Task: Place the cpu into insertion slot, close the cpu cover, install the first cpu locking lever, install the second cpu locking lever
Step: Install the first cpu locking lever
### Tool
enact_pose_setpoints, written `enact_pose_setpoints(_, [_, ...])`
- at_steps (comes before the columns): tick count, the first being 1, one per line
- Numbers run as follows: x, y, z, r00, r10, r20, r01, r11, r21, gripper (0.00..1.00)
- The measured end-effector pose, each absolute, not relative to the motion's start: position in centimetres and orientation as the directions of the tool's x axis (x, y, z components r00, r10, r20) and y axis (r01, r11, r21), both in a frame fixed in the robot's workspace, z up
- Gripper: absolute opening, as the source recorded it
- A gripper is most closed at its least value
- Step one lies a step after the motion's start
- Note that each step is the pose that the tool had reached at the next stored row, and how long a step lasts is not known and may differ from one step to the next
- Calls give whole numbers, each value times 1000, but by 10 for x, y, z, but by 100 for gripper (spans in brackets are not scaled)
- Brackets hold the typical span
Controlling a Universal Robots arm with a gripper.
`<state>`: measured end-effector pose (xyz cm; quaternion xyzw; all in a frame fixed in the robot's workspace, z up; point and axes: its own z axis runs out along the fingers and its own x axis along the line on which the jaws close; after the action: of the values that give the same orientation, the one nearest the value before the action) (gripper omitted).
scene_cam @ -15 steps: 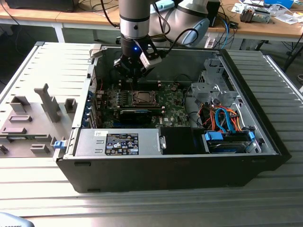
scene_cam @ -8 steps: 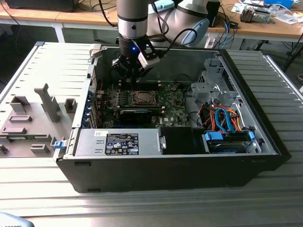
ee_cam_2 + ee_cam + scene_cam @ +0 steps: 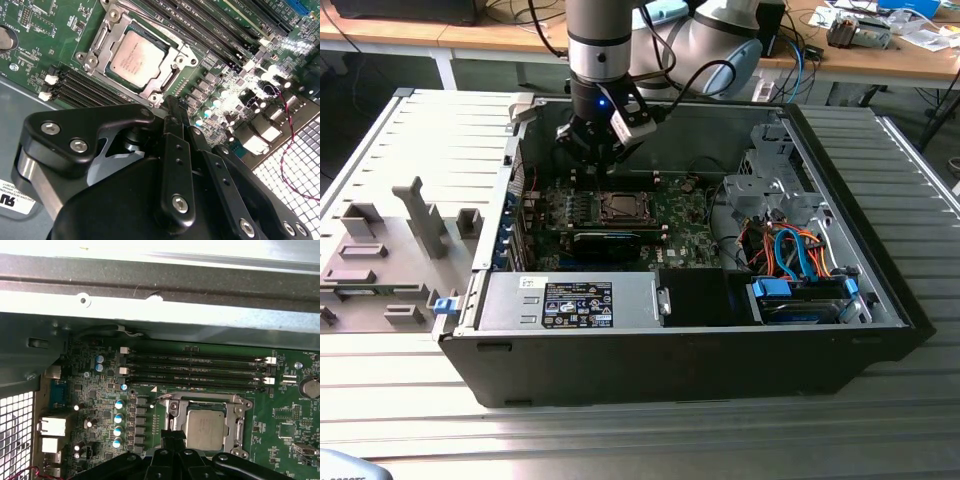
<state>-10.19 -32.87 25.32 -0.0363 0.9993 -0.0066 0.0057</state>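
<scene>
The cpu (image 3: 137, 55), a silvery-grey square chip, lies flat in the socket on the green motherboard (image 3: 45, 30). The metal cpu cover (image 3: 107, 27) lies down around the chip's edges. In the first wrist view the cpu (image 3: 205, 427) sits just past my fingertips, with a thin wire lever (image 3: 200, 396) running along the frame's far side. My gripper (image 3: 172, 107) hovers above the board beside the socket, its black fingers (image 3: 175, 150) pressed together on nothing. In the exterior view the gripper (image 3: 592, 160) hangs over the board just behind the socket (image 3: 618, 208).
The open black computer case (image 3: 670, 370) rests on a slatted metal table. Memory slots (image 3: 195, 371) run alongside the socket. A drive cage with orange and blue cables (image 3: 790, 250) fills the exterior view's right. A grey fixture plate (image 3: 390, 250) lies at its left.
</scene>
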Motion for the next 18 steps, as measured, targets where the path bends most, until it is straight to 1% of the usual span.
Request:
enact_pose_setpoints(8, [-107, -328, 253, -997, -73, -11, -72, 997, -14, 11])
enact_pose_setpoints(11, [-112, -327, 253, -997, -73, -12, -72, 997, -2, 11])
enact_pose_setpoints(18, [-123, -323, 253, -997, -72, -12, -72, 997, 3, 11])
